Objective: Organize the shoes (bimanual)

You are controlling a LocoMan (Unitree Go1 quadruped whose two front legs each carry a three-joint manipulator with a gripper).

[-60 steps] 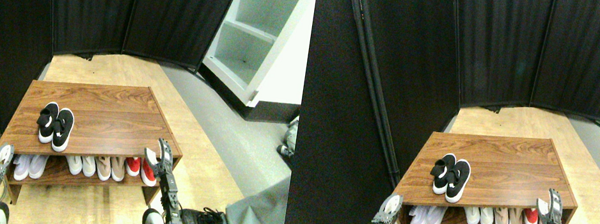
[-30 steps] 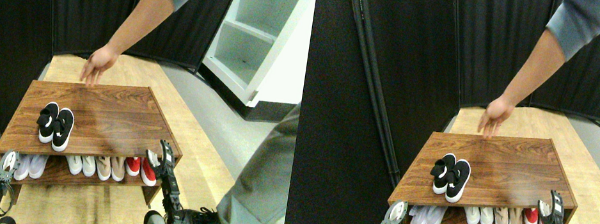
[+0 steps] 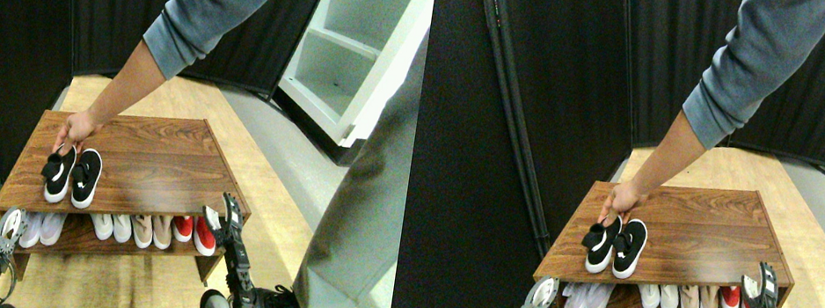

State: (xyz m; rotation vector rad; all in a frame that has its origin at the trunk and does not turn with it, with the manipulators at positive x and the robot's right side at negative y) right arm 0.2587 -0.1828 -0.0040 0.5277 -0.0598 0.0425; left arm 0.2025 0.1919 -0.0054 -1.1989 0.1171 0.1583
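The robot's left hand (image 3: 1, 234) was seen low at the front left corner of the surface (image 3: 154, 158), level with the lower shelf (image 3: 89, 244); its opening could not be told, and nothing was seen held in it. The right hand (image 3: 227, 212) was raised at the front right corner, beside the red pair (image 3: 193, 232); its state could not be told either. Both were kept well apart from the shoes (image 3: 70, 175), probably so that room was left for the person.

A person's hand (image 3: 75, 130) was laid on the heel of the left black shoe, apparently to reposition it. The shoes stood side by side on the left of the surface, toes toward the robot. White (image 3: 40, 228) and beige (image 3: 151, 231) pairs were ranged on the lower shelf, which suggested where the black pair was meant to go.
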